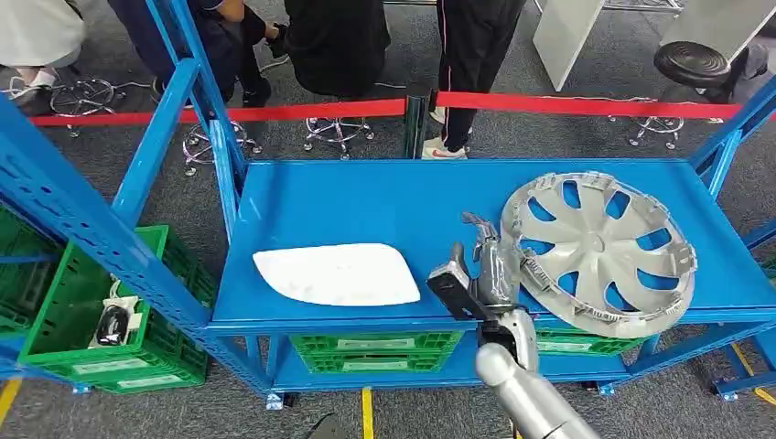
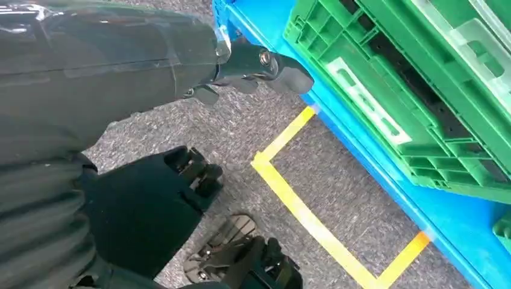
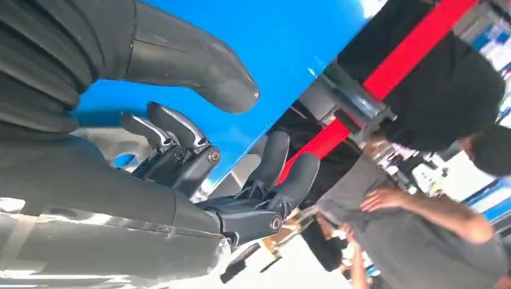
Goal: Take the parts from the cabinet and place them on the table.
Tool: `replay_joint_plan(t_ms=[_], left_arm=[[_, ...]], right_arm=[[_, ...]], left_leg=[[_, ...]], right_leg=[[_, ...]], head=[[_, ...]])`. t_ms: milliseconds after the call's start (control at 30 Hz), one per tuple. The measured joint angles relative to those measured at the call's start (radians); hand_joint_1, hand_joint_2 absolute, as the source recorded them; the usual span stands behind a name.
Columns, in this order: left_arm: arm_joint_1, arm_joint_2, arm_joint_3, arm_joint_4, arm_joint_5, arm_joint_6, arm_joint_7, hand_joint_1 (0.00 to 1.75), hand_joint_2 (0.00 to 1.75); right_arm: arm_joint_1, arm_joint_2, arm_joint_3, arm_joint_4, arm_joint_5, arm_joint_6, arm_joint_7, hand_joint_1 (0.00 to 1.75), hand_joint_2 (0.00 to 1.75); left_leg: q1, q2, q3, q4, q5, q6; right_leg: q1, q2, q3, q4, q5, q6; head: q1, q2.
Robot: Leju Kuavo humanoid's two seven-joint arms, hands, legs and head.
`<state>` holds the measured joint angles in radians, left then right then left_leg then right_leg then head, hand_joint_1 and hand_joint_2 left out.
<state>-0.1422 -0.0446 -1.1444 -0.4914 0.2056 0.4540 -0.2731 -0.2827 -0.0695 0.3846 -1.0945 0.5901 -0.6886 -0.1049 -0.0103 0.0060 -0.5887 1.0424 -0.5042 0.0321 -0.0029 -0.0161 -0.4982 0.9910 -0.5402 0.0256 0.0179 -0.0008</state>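
My right hand [image 1: 485, 274] is up at the near edge of the blue table [image 1: 366, 197], close against the near-left rim of the silver hubcap [image 1: 599, 251]. The hubcap lies flat on the right side of the table top, and its near edge looks to sit right at, perhaps a little over, the table's front lip. The right wrist view shows my fingers [image 3: 283, 174] spread, thumb apart, nothing between them. I judge the hand empty, though whether the fingertips touch the rim I cannot tell.

A white panel part [image 1: 337, 274] lies flat on the left half of the same top, well apart from the hubcap, its near edge also close to the lip.

My left hand [image 2: 247, 63] hangs low beside the frame, fingers loosely curled, nothing in it; below it are grey carpet and yellow floor tape [image 2: 313, 220]. A green crate [image 2: 410, 90] sits on the lower shelf.

Risks as I read them:
- If I draw the right hand back with a finger caught in a hubcap slot, the cap could be dragged off the front lip onto the floor.
- A sideways sweep towards the panel could nudge it off the edge.
- Bystanders [image 1: 458, 55] stand beyond the red barrier tape [image 1: 567, 103]; a wide swing of the arm should be avoided.
- The blue rack upright [image 1: 82, 229] on my left is close; turning that way risks a knock.
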Motion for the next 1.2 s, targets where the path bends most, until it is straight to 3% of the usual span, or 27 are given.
replay_joint_plan(t_ms=[133, 167, 300, 433, 467, 633, 1133, 1167, 1200], left_arm=[[0.001, 0.006, 0.000, 0.007, 0.016, 0.001, -0.011, 0.00, 1.75], [0.002, 0.007, 0.000, 0.008, 0.022, 0.004, -0.017, 0.00, 1.75], [0.010, 0.010, 0.000, 0.015, 0.035, 0.015, -0.033, 0.00, 1.75], [0.016, 0.009, 0.000, 0.023, 0.047, 0.005, -0.062, 0.00, 1.75], [0.017, 0.008, 0.000, 0.026, 0.046, 0.003, -0.066, 0.00, 1.75], [0.016, 0.001, 0.000, 0.031, 0.037, -0.002, -0.058, 0.00, 1.75], [0.016, -0.002, 0.000, 0.031, 0.049, -0.047, -0.034, 0.00, 1.75], [0.016, -0.002, 0.000, 0.031, 0.049, -0.047, -0.034, 0.00, 0.00], [0.016, -0.002, 0.000, 0.031, 0.050, -0.047, -0.034, 0.00, 0.00]], right_arm=[[0.048, 0.026, -0.065, -0.110, -0.094, 0.000, -0.112, 1.75, 1.75], [0.064, 0.028, -0.083, -0.162, -0.143, -0.001, -0.110, 1.75, 1.75], [0.107, 0.009, -0.157, -0.401, -0.252, -0.002, 0.023, 1.75, 1.75], [0.166, -0.034, -0.239, -0.601, -0.216, -0.001, 0.078, 1.75, 1.75], [0.178, -0.036, -0.245, -0.633, -0.210, 0.000, 0.073, 0.00, 1.75], [0.234, -0.037, -0.258, -0.694, -0.202, 0.000, 0.007, 0.00, 1.75], [0.284, -0.033, -0.259, -0.763, -0.190, 0.000, 0.032, 0.00, 1.75], [0.284, -0.033, -0.259, -0.763, -0.190, 0.001, 0.032, 0.00, 1.75], [0.284, -0.033, -0.259, -0.763, -0.190, 0.001, 0.032, 0.00, 1.75]], left_leg=[[0.000, 0.000, 0.000, 0.000, 0.000, 0.000], [0.000, -0.001, 0.000, 0.000, 0.000, 0.000], [-0.001, -0.009, 0.000, 0.000, 0.000, 0.000], [-0.001, -0.014, 0.000, 0.000, 0.000, 0.000], [-0.001, -0.014, 0.000, 0.000, 0.000, 0.000], [-0.001, -0.014, 0.000, 0.000, 0.000, 0.000], [-0.001, -0.008, 0.000, 0.000, 0.001, -0.001], [-0.001, -0.007, 0.000, 0.000, 0.001, -0.001], [-0.001, -0.007, 0.000, 0.000, 0.001, -0.001]], right_leg=[[0.000, 0.000, 0.000, 0.000, 0.001, 0.000], [-0.001, 0.000, 0.000, 0.000, 0.001, 0.000], [-0.002, -0.002, -0.001, 0.000, 0.000, 0.000], [-0.003, -0.004, 0.000, -0.001, 0.000, 0.000], [-0.003, -0.004, -0.001, -0.001, 0.000, 0.000], [-0.002, -0.004, -0.001, -0.001, 0.000, 0.001], [-0.002, -0.003, -0.001, 0.000, 0.000, 0.001], [-0.002, -0.003, -0.001, 0.000, 0.000, 0.001], [-0.002, -0.003, -0.001, 0.000, 0.000, 0.001]], head=[[0.002, 0.000], [0.001, 0.000], [0.000, 0.000], [0.004, 0.000], [0.004, 0.000], [0.003, 0.000], [0.002, 0.000], [0.002, 0.000], [0.002, 0.000]])
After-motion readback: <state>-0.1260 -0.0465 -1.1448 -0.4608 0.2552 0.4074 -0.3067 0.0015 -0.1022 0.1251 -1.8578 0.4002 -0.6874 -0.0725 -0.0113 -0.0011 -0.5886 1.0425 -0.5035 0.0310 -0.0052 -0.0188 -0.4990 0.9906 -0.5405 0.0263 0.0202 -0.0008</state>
